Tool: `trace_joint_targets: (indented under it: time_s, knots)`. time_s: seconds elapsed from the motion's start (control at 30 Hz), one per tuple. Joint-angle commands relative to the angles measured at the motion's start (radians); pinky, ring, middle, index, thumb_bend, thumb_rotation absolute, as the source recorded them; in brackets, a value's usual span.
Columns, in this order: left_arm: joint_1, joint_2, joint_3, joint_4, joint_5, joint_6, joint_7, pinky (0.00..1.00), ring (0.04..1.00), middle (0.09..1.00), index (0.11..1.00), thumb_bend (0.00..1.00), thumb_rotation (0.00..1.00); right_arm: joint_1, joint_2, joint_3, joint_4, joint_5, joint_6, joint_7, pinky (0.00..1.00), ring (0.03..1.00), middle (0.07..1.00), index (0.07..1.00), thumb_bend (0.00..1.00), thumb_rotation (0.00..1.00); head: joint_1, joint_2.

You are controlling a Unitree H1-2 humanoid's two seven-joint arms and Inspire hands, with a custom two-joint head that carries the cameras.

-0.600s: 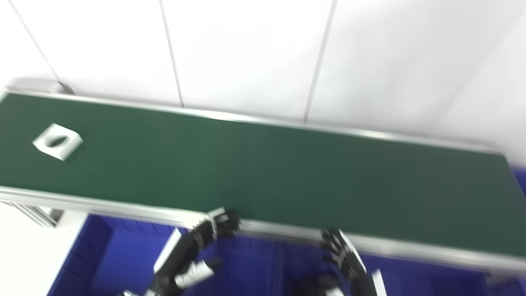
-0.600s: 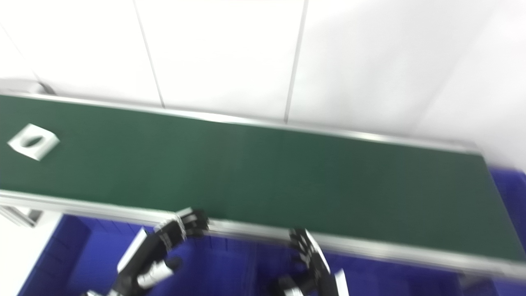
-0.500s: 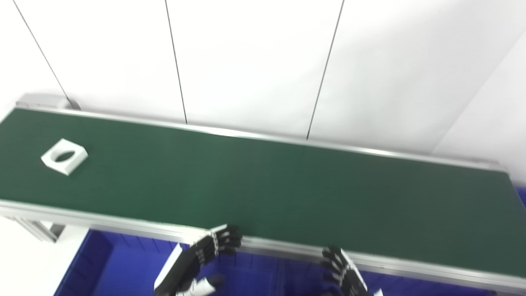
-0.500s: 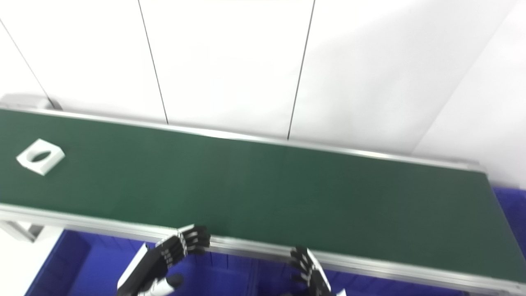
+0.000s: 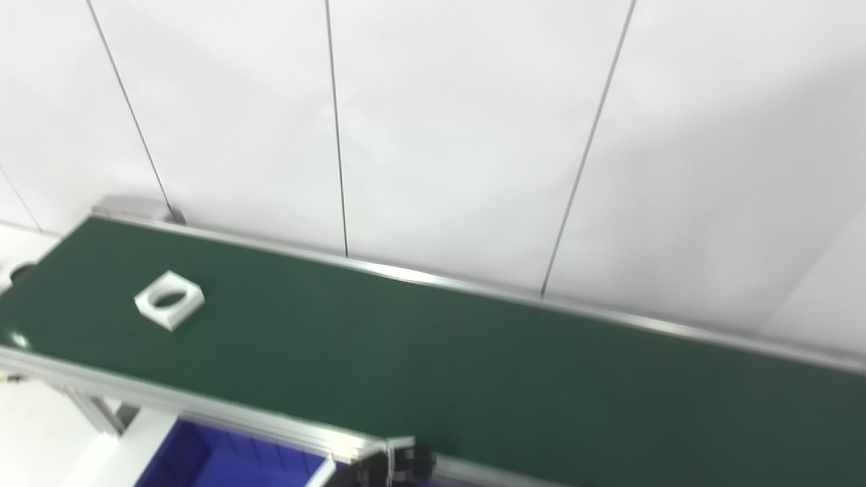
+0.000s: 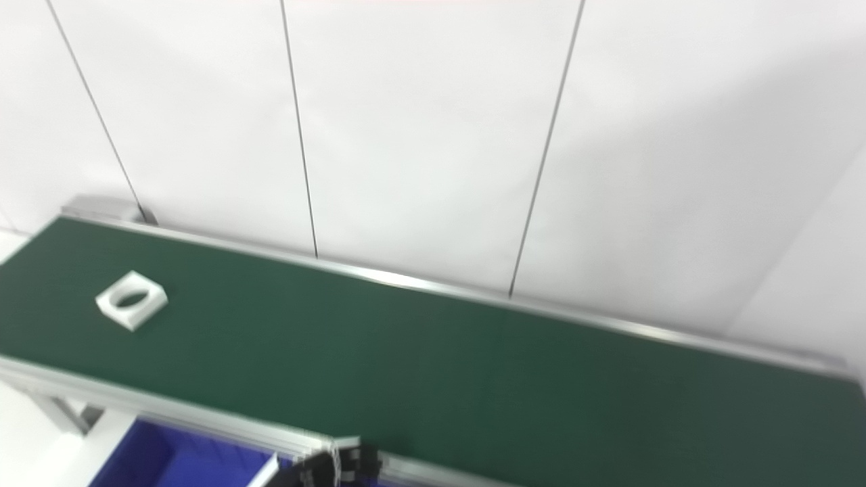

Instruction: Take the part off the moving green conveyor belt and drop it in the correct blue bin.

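- Running across the whole view is the green belt (image 5: 473, 365), the landmark here, with a white panelled wall (image 5: 446, 135) behind its far rail.
- A blue bin (image 6: 176, 460) shows only as a corner just below the belt's near rail, toward the left end; which bin is the correct one cannot be judged from this sliver.
- The part (image 5: 169, 299), a white square block with a round hole, lies flat on the belt near its left end, well apart from either arm.
- The left hand (image 5: 396, 467) peeks in at the belt's near rail, mostly cut off by the frame edge; I cannot tell how far open it is, and nothing is seen in it.
- The right hand is out of view.
- Risk, as a judgement: the belt moves, so a late or mistimed reach could miss the part, or knock it aside and leave it skewed for the grasp.
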Motion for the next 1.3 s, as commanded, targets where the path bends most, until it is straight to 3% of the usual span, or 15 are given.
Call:
trace_joint_targets:
  time_s: [0.0, 0.33, 0.53, 0.8, 0.97, 1.23, 1.27]
  knots:
    - [-0.012, 0.001, 0.0, -0.008, 0.004, -0.045, -0.001, 0.68, 0.741, 0.766, 0.781, 0.83, 0.65, -0.006, 0.001, 0.002, -0.016, 0.013, -0.06, -0.01, 0.72, 0.813, 0.865, 0.915, 0.56, 0.74, 0.001, -0.003]
    - [-0.027, 0.002, 0.004, -0.009, 0.006, -0.045, -0.003, 0.68, 0.737, 0.763, 0.775, 0.82, 0.64, -0.019, 0.002, 0.001, -0.001, 0.021, -0.06, -0.013, 0.72, 0.811, 0.86, 0.912, 0.57, 0.74, 0.006, -0.007]
    - [-0.054, 0.032, 0.012, -0.055, 0.027, -0.044, -0.007, 0.68, 0.741, 0.77, 0.776, 0.83, 0.63, -0.028, 0.003, -0.003, 0.008, 0.025, -0.06, -0.013, 0.71, 0.812, 0.859, 0.909, 0.58, 0.74, 0.028, -0.015]
    - [-0.162, 0.165, 0.085, -0.242, 0.047, 0.069, -0.019, 0.68, 0.747, 0.782, 0.782, 0.87, 0.56, -0.045, -0.002, -0.004, 0.024, 0.023, -0.06, -0.017, 0.69, 0.806, 0.858, 0.912, 0.59, 0.76, 0.059, -0.02]
    - [-0.249, 0.258, 0.149, -0.308, 0.06, 0.158, -0.031, 0.69, 0.769, 0.793, 0.785, 0.89, 0.48, -0.05, 0.001, -0.005, 0.027, 0.026, -0.061, -0.015, 0.69, 0.808, 0.862, 0.916, 0.6, 0.76, 0.068, -0.016]
    - [-0.343, 0.375, 0.207, -0.375, 0.164, 0.305, -0.055, 0.76, 0.814, 0.83, 0.833, 0.84, 0.46, -0.058, -0.006, -0.004, 0.035, 0.027, -0.061, -0.015, 0.69, 0.812, 0.866, 0.924, 0.61, 0.78, 0.085, -0.012]
    - [-0.352, 0.385, 0.212, -0.377, 0.171, 0.314, -0.058, 0.76, 0.813, 0.83, 0.833, 0.83, 0.42, -0.059, -0.006, -0.004, 0.035, 0.027, -0.061, -0.016, 0.69, 0.811, 0.865, 0.926, 0.61, 0.78, 0.085, -0.012]
